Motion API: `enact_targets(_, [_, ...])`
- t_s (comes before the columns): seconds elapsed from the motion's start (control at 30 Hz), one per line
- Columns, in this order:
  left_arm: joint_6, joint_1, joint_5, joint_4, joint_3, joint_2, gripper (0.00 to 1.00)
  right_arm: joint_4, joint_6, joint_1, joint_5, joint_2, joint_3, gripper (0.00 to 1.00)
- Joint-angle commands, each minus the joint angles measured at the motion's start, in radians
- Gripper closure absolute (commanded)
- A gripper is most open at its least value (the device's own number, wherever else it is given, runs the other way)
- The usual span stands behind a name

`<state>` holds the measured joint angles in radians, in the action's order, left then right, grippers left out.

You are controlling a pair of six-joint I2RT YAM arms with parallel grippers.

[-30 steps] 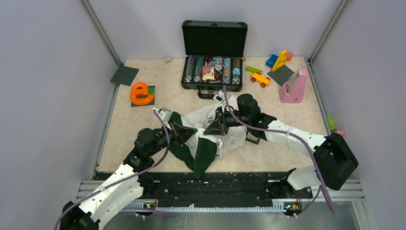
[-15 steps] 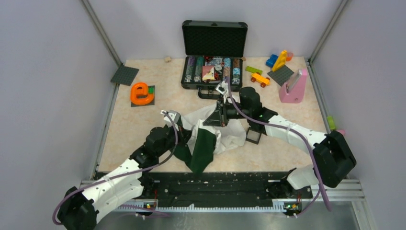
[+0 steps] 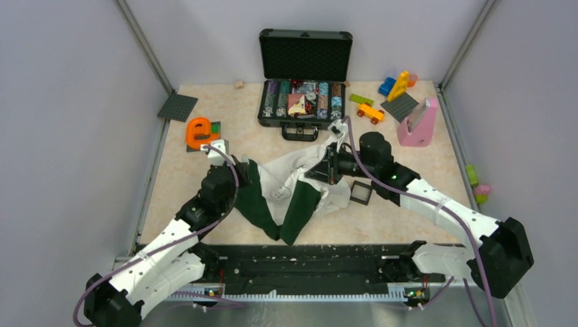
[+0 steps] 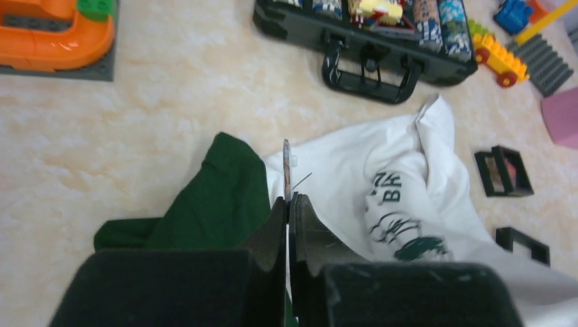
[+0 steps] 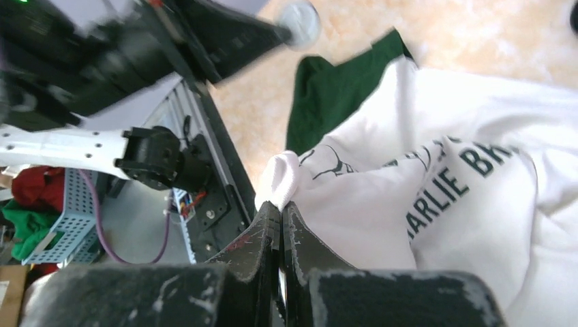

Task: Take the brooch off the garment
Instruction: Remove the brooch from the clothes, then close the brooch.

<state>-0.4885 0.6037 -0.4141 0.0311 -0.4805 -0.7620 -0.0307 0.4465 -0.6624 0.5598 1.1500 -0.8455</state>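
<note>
The garment (image 3: 293, 167), a white T-shirt with dark green sleeves and green print, lies crumpled mid-table. My left gripper (image 4: 289, 199) is shut on the brooch (image 4: 287, 163). Edge-on, the brooch is a thin disc with a fine pin wire beside it. In the right wrist view the brooch (image 5: 300, 22) shows as a small pale round disc at the left fingers' tip, apart from the cloth. From above, the left gripper (image 3: 235, 167) sits at the shirt's left edge. My right gripper (image 5: 281, 204) is shut on a raised fold of the white garment (image 5: 422, 136), over the shirt's right side (image 3: 327, 170).
An open black case (image 3: 303, 102) of chips stands behind the shirt. An orange letter "e" (image 3: 198, 133) lies at far left and an orange toy car (image 3: 370, 112) at back right. A pink holder (image 3: 417, 126) is at far right, with a small black square frame (image 3: 360, 193) beside the shirt.
My left gripper has drawn back to the left, away from the shirt's middle. The right gripper has moved right with its fold, stretching the shirt that way.
</note>
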Motion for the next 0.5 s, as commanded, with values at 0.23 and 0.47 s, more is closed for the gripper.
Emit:
enact_targets(0.23, [-0.105, -0.137, 0.386, 0.024, -0.143, 0.007, 1.00, 0.092, -0.007, -0.103, -0.270, 0.319, -0.113, 0.65])
enact_targets(0.47, [-0.246, -0.245, 0.734, -0.080, -0.070, 0.000, 1.00, -0.053, -0.040, -0.103, -0.264, 0.133, 0.023, 0.07])
